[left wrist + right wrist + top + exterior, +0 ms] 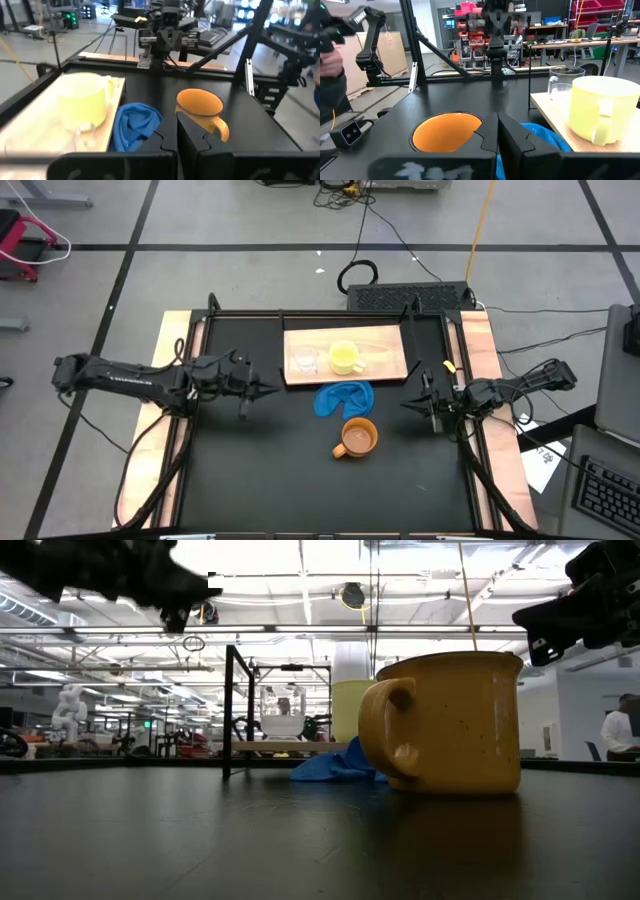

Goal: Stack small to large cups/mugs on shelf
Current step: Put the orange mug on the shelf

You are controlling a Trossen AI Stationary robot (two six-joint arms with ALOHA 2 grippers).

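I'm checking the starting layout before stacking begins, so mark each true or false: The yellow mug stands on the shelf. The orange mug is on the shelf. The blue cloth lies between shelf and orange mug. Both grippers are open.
The yellow mug stands on the shelf: true.
The orange mug is on the shelf: false, it stands on the black table.
The blue cloth lies between shelf and orange mug: true.
Both grippers are open: false, the left gripper and right gripper are shut and empty.

A large black table (250, 470) carries a flat rectangular light-wood board (385, 340) at its far side, bearing a small clear plastic cup (304, 361) left of a yellow mug (343, 357), with a crumpled blue cloth (344, 398) just nearer and an orange-brown mug (357, 438) nearest
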